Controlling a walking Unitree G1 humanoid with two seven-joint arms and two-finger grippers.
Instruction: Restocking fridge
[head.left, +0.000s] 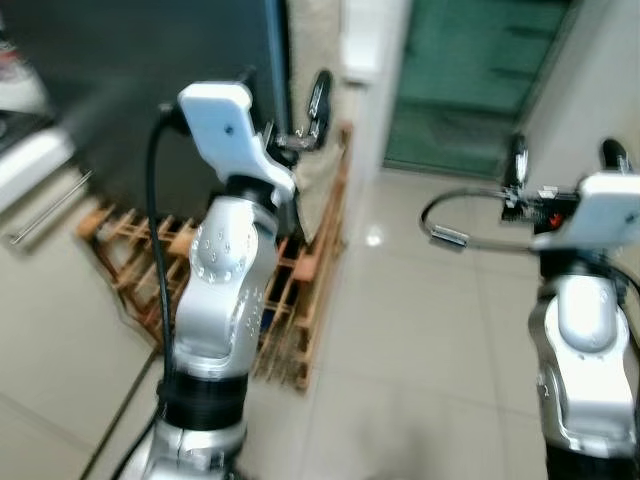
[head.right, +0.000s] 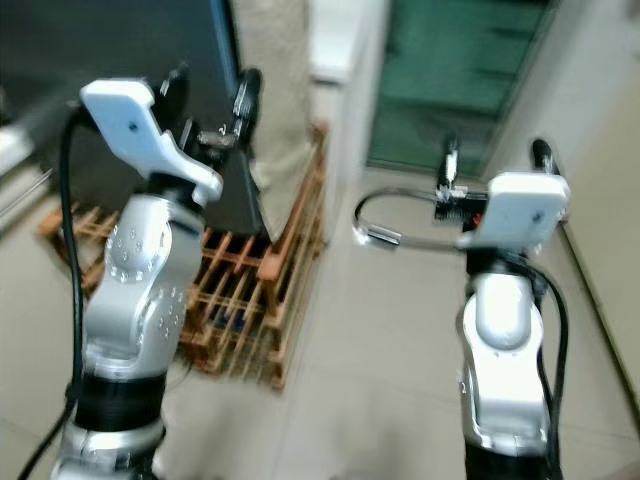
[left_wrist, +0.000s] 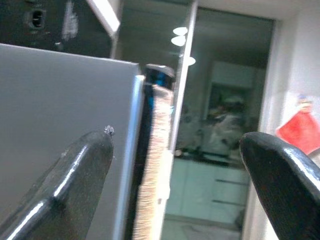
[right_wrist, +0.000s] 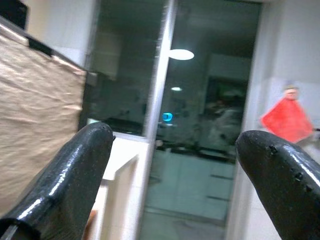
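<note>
two grippers (head.left: 300, 115) (head.left: 565, 160) (both empty) raised

Floor (head.left: 420, 330): pale tiles, glossy, a light glint on them. Rack (head.left: 300, 300): bare reddish wood slats. Fridge (head.left: 150, 90): dark side panel, smooth, matt. Arms: silver metal, satin sheen, white plastic wrist caps. Left gripper (left_wrist: 170, 175) and right gripper (right_wrist: 172, 170): black fingers, faintly glossy, slightly pebbled. Door (head.left: 470, 80): green glass, reflective.

Silver arms end in white wrist housings with black fingers (right_wrist: 75, 170). At left of the frame a dark grey fridge (head.left: 150, 90) stands behind an orange-brown wooden rack (head.left: 290, 300). Floor tiles (head.left: 420, 330) are pale beige; the glass door (head.left: 470, 80) at upper right is green. A red sheet (right_wrist: 287, 120) hangs right.
</note>
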